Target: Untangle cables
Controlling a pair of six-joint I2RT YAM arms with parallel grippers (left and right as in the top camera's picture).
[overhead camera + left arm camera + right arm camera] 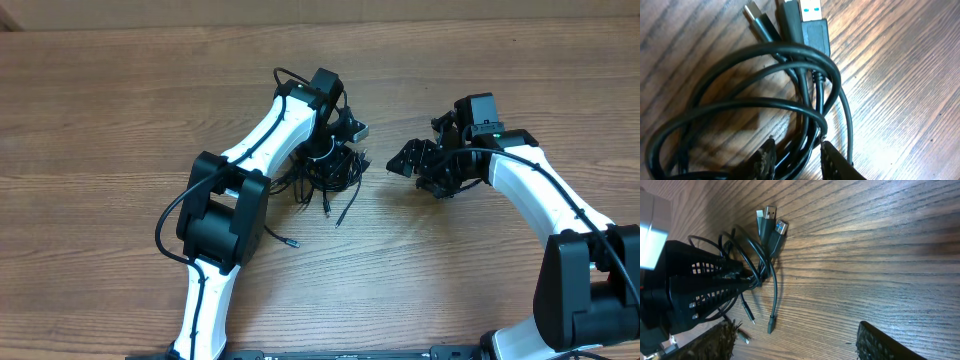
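Observation:
The cables lie as a tangle of thin black cords in the middle of the table. My left gripper stands over the tangle. In the left wrist view, looped cables fill the frame and their USB plugs point away. The left gripper straddles a few strands, its jaws narrowly apart with a sliver of gap beside one finger. My right gripper hovers to the right of the tangle, apart from it. In the right wrist view it is wide open and empty, and the cables lie beyond it.
Bare wood table surrounds the tangle. Loose cable ends trail toward the front left, near the left arm's base link. The left gripper's black body fills the left side of the right wrist view.

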